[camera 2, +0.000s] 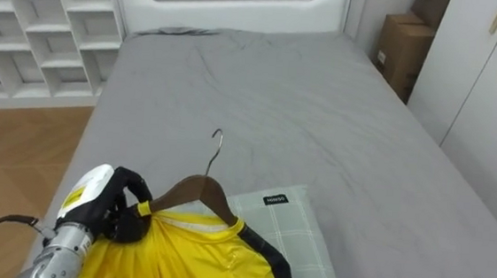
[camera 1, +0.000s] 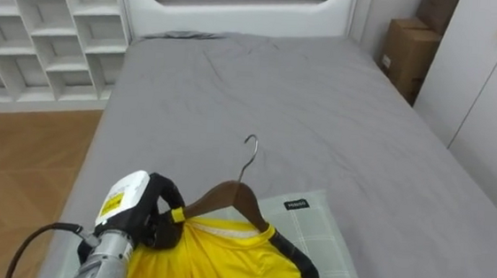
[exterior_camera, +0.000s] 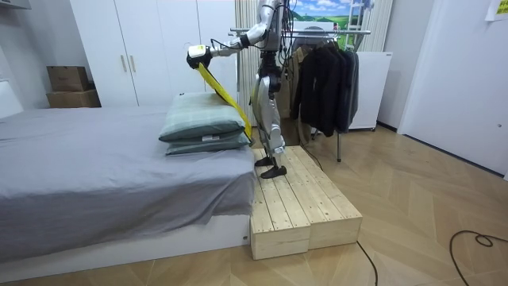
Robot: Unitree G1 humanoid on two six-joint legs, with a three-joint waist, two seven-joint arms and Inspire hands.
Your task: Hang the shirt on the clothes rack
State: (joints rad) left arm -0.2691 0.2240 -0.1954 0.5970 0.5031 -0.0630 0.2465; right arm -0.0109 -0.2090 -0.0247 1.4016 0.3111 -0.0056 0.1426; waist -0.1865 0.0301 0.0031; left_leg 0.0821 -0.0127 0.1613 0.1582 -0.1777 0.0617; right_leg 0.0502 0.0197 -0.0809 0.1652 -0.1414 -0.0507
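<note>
Clearly, in the left eye view, the left hand [camera 1: 155, 213] had its dark fingers curled round the left end of the brown wooden hanger [camera 1: 231, 196], above the near end of the grey-sheeted bed [camera 1: 323, 100]. The hanger's beam ran rightward from that hand and its thin metal hook [camera 1: 249, 152] pointed toward the bed's headboard. The yellow jersey with dark trim [camera 1: 212, 260] hung from it over the pale green checked pillow [camera 1: 317, 229]. In the room view the robot stood on the pale wooden platform [exterior_camera: 298, 199] against that end of the bed, arm stretched over the bed, while the metal clothes rack [exterior_camera: 333, 32] with dark garments [exterior_camera: 321, 79] stood behind its back, away from the bed. So the hook probably needed swinging right round. The right eye view showed the same clasp on the hanger's end.
</note>
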